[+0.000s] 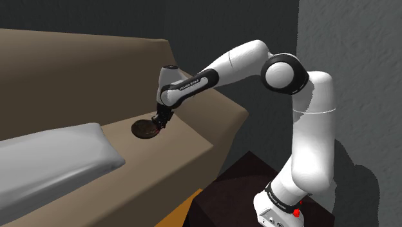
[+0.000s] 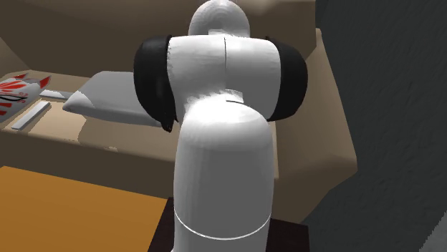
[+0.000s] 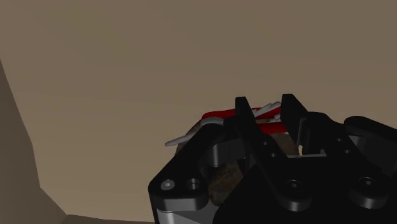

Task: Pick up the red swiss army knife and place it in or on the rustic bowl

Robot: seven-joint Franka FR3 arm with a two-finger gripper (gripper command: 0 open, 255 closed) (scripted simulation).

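The red swiss army knife (image 3: 215,116), with white blades fanned out, sits clasped between my two black fingers (image 3: 243,118). My gripper (image 3: 267,105) is shut on it. In the shoulder view the gripper (image 1: 161,122) hangs at the right rim of a dark, shallow bowl (image 1: 143,129) that rests on the tan sofa seat (image 1: 174,151). A speck of red from the knife (image 1: 165,128) shows at the fingertips, just over the bowl's edge. The hand hides the right part of the bowl.
A grey cushion (image 1: 51,158) lies on the seat left of the bowl, also seen as the cushion (image 2: 107,100). The sofa's backrest (image 1: 84,71) rises behind the bowl. A white-and-red object (image 2: 18,89) and a white bar (image 2: 32,114) lie farther along. Orange floor (image 2: 71,207) lies below.
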